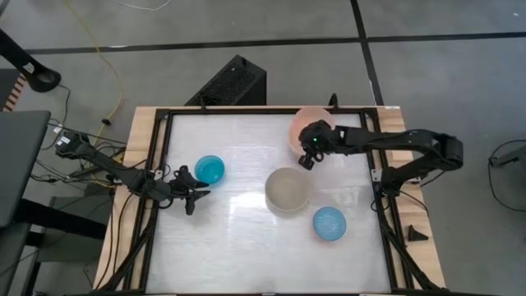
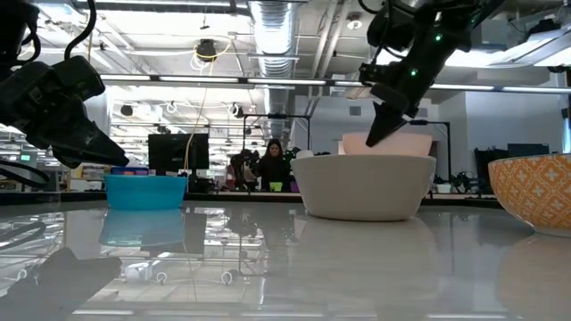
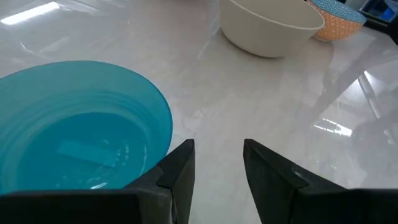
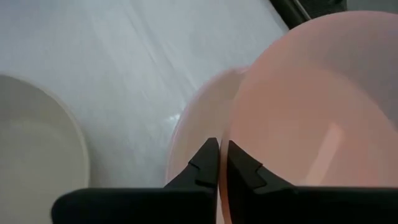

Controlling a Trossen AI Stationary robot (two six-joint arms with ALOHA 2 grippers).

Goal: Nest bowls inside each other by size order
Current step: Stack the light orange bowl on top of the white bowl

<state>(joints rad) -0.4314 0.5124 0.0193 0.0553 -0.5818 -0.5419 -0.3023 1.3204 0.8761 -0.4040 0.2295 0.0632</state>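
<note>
While raised — salmon bowl point(image 4: 311, 106) between jaws

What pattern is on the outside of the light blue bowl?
The light blue bowl has an orange outside with a white cross-like lattice pattern, clearest in the low view.

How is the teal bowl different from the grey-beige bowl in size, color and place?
The teal bowl is smaller than the grey-beige bowl. It is bright teal; the other is pale and dull. It sits beside the left claw; the grey-beige one stands mid-table. Both are round, upright and empty.
</note>
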